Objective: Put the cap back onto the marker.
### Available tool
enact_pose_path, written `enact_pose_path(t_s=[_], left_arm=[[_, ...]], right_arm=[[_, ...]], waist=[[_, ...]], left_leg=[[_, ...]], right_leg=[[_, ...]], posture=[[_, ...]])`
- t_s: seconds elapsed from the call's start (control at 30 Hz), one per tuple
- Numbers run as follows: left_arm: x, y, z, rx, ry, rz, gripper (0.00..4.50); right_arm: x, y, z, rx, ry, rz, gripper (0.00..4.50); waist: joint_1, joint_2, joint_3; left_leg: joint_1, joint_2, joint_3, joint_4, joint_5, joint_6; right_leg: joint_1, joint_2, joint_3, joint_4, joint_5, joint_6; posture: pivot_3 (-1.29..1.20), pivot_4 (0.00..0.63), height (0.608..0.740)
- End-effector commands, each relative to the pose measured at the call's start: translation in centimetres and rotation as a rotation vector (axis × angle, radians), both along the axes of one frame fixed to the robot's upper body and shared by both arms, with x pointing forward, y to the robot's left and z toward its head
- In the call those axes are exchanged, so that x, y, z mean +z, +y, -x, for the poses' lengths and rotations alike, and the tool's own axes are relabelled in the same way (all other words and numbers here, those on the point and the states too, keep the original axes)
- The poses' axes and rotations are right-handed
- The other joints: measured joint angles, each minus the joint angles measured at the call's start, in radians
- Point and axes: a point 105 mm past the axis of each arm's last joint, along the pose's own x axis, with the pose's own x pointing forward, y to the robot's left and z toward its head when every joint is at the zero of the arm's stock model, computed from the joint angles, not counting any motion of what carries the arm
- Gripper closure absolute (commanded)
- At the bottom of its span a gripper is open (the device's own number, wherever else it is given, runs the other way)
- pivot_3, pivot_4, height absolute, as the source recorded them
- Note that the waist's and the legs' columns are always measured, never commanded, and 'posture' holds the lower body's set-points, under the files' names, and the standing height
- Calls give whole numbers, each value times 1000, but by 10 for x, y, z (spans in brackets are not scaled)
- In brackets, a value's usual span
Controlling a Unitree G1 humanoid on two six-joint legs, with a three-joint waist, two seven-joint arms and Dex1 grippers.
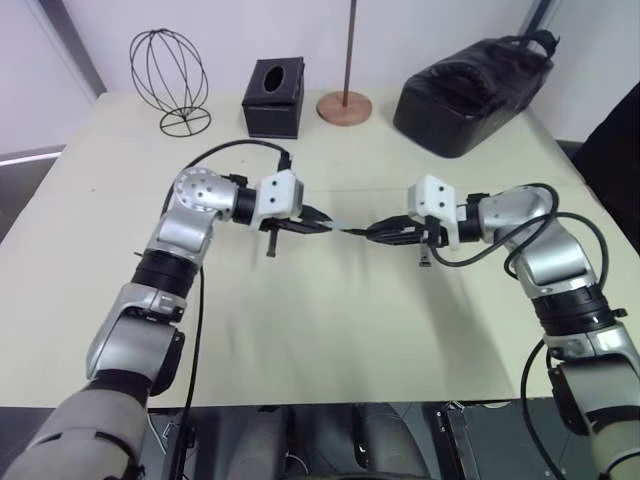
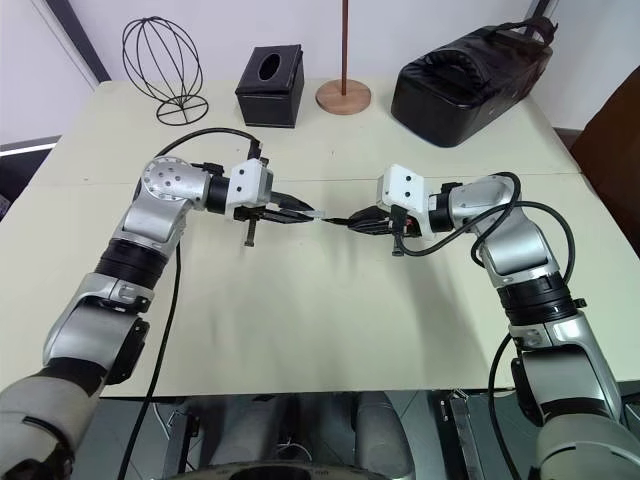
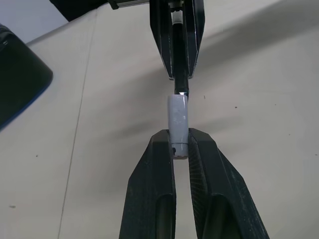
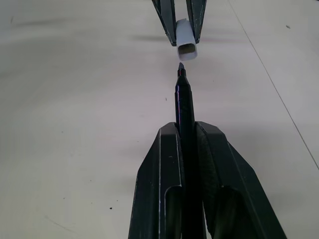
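**Inspector:** Head views first. What is recorded?

**Assistant:** Both arms are raised over the cream bench point(image 1: 330, 340), their fingers pointing at each other near its middle. The left gripper point(image 1: 322, 223) has its fingers clamped on the cap point(image 2: 318, 216); the right gripper point(image 1: 377, 233) has its fingers clamped on the marker point(image 2: 340, 221). Cap and marker lie on one line, tip toward opening, in the air above the bench. Along the far edge stand a wire globe frame point(image 1: 168, 80), a black tissue box point(image 1: 273, 97), a round wooden stand base point(image 1: 344, 107) and a black bag point(image 1: 473, 93).

**Inspector:** Left wrist view?

**Assistant:** The left fingers point(image 3: 152, 194) pinch the rear end of the grey cap point(image 3: 178, 124), which projects forward. The marker's black shaft point(image 3: 180, 59), held between the opposite fingers, ends right at the cap's far end. Whether the tip has entered cannot be told here.

**Inspector:** Right wrist view?

**Assistant:** The right fingers point(image 4: 224, 189) grip the marker point(image 4: 185, 107) along its lower shaft. Its pointed tip sits just short of the cap's open mouth point(image 4: 188, 41), apart from it and nearly aligned.
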Motion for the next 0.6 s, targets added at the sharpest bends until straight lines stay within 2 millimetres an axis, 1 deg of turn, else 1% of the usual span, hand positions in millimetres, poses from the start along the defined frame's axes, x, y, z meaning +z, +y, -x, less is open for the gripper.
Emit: enact_pose_path(t_s=[0.03, 0.27, 0.6], left_arm=[[11, 5, -1, 5, -58, -8, 4467], [11, 13, -7, 33, -70, -27, 4467], [6, 6, -4, 10, -61, -27, 4467]], right_arm=[[13, -1, 1, 6, -45, -16, 4500], [13, 1, 1, 6, -45, -17, 4500], [15, 4, 1, 13, -52, -24, 4500]], waist=[[0, 0, 0], [0, 0, 0], [0, 0, 0]], left_leg=[[0, 0, 0, 0, 0, 0], [0, 0, 0, 0, 0, 0], [0, 0, 0, 0, 0, 0]], right_leg=[[0, 0, 0, 0, 0, 0], [0, 0, 0, 0, 0, 0], [0, 0, 0, 0, 0, 0]], posture=[[0, 150, 740], [0, 150, 740], [0, 150, 740]])
